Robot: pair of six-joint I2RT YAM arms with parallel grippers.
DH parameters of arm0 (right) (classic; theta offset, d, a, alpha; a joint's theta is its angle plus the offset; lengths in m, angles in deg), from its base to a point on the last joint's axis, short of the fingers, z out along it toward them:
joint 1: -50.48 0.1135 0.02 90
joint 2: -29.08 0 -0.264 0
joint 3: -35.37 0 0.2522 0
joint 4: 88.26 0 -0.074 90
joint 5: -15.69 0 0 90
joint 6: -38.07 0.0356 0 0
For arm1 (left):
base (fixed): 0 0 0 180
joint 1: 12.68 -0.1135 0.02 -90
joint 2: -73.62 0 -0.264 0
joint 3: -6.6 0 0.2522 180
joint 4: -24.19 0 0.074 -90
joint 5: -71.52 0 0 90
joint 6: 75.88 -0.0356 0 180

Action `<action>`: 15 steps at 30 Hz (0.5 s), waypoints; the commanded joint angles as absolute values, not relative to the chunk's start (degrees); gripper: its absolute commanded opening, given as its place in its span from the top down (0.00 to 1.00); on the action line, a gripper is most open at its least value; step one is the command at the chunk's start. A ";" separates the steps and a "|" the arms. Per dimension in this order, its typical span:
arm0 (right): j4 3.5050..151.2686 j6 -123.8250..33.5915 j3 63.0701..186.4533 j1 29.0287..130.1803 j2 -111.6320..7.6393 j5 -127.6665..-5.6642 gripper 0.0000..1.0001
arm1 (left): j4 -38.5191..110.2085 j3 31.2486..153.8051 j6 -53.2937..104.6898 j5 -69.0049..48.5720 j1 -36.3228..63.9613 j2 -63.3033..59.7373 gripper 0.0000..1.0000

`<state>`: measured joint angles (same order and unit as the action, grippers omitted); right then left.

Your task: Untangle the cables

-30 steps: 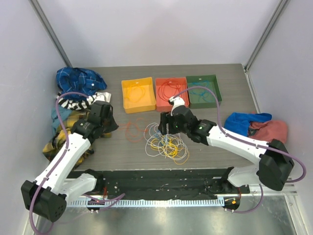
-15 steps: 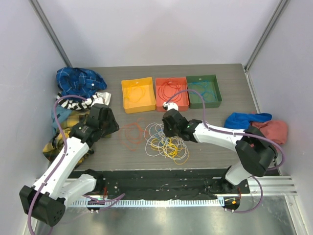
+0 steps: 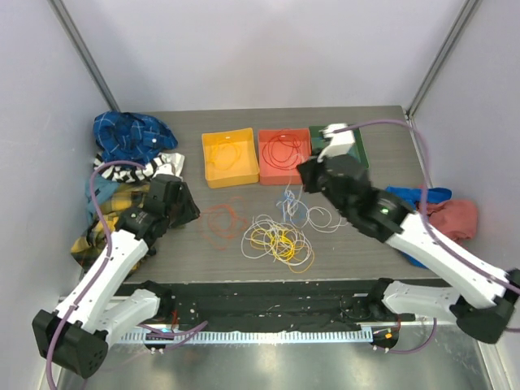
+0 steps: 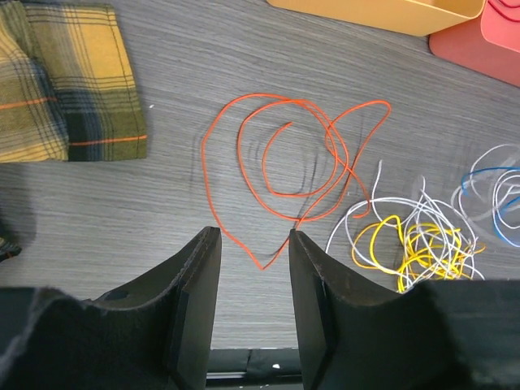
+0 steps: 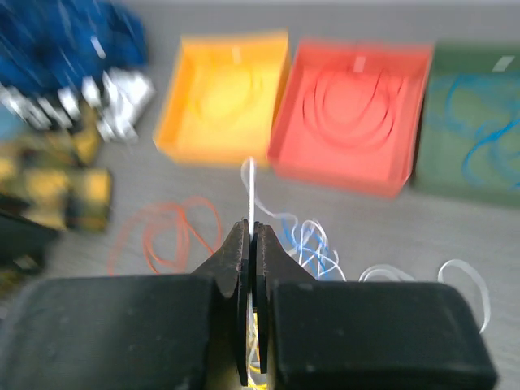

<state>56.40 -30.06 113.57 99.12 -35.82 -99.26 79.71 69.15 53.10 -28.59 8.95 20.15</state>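
Nearest the arm bases, toward 6 o'clock of mid-table, sits the tangle: yellow loops knotted with white and blue. At its 9 o'clock the orange cable lies alone, clear of the heap. The left gripper hovers to the left of it, fingers apart, nothing held.

Up at the tangle's 1 o'clock the right gripper hangs raised, fingers pressed together on a white cable that seems to trail down to the pile. My call: draw that strand up slowly and straight, watch the blue loops beside it, and stop if the whole heap lifts.

Beyond, at 12, stand the yellow tray, red tray and green tray, each with cable inside. Cloths at 9 and 3 crowd the edges, so any carry wants a wide swing.
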 commanded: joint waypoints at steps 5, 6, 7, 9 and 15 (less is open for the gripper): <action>43.53 -31.19 118.58 99.26 -25.24 -109.02 0.99 | 74.17 68.52 53.76 -25.25 9.03 17.99 0.57; 43.53 -30.75 117.52 99.34 -24.62 -109.28 0.99 | 73.64 68.43 53.84 -24.72 8.94 17.73 0.57; 43.36 -29.71 116.55 99.34 -24.53 -109.55 0.99 | 73.37 68.35 54.02 -24.20 9.03 17.20 0.57; 43.44 -27.86 113.56 99.34 -25.14 -110.77 0.99 | 72.58 68.26 54.28 -22.27 9.03 16.59 0.58; 44.93 -22.85 107.49 98.99 -30.85 -110.08 0.99 | 70.30 67.47 53.85 -15.33 9.12 16.05 0.59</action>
